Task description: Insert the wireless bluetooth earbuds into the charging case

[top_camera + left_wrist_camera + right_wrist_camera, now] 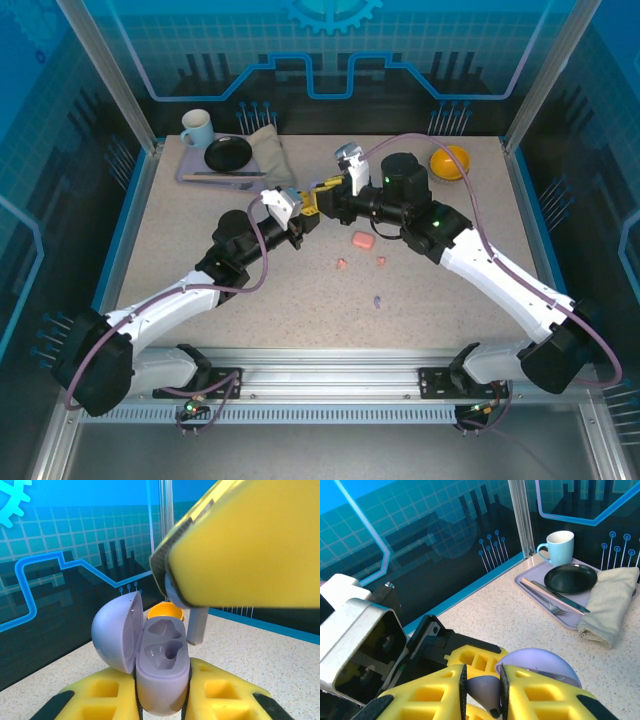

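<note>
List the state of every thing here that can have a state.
Purple case: lid open, both wells empty, clamped in left gripper jaws.
Purple earbud: pinched in right gripper jaws, above case.
Pink case: looks closed, on table.
Other three earbuds: loose on table.
Mug: upright.

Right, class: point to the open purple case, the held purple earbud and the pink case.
Open purple case (161, 682): left wrist view, its lower body.
Purple earbud (196, 626): left wrist view, its stem.
Pink case (362, 241): top external view, its top.
</note>
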Action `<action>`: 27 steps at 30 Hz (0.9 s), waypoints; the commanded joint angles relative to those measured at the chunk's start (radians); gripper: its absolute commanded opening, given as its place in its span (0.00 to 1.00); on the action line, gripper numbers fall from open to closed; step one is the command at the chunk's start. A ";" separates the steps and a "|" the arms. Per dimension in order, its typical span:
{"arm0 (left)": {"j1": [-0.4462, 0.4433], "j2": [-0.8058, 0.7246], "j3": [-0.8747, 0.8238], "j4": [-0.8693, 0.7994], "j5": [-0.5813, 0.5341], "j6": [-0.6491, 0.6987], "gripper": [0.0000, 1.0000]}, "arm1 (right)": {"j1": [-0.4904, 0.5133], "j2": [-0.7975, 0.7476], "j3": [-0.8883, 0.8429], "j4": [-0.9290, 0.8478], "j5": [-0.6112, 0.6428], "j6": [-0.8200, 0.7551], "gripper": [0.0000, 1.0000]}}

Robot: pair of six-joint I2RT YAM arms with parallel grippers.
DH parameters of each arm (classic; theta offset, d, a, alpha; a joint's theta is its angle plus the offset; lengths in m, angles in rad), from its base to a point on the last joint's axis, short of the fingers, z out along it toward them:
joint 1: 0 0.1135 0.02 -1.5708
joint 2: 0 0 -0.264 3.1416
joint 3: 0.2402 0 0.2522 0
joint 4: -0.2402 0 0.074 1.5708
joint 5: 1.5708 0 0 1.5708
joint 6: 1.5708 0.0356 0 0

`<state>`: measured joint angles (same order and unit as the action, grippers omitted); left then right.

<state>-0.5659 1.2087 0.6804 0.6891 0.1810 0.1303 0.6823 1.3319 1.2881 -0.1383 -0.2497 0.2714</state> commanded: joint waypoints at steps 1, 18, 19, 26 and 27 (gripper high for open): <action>-0.007 -0.026 0.033 0.007 0.023 0.003 0.00 | 0.012 -0.018 -0.012 0.016 0.010 -0.021 0.25; -0.007 -0.029 0.029 0.004 0.026 0.006 0.00 | 0.002 -0.006 -0.030 0.005 0.035 -0.038 0.24; -0.007 -0.028 0.029 0.004 0.027 0.006 0.00 | 0.000 -0.006 -0.030 0.010 0.035 -0.035 0.23; -0.008 -0.027 0.026 0.001 0.029 0.005 0.00 | 0.000 -0.014 0.004 0.031 0.025 -0.018 0.23; -0.007 -0.028 0.027 -0.001 0.029 0.005 0.00 | 0.000 -0.014 0.009 0.031 0.027 -0.018 0.23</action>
<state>-0.5659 1.2030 0.6804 0.6842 0.1810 0.1307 0.6819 1.3319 1.2713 -0.1402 -0.2329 0.2497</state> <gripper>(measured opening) 0.208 0.230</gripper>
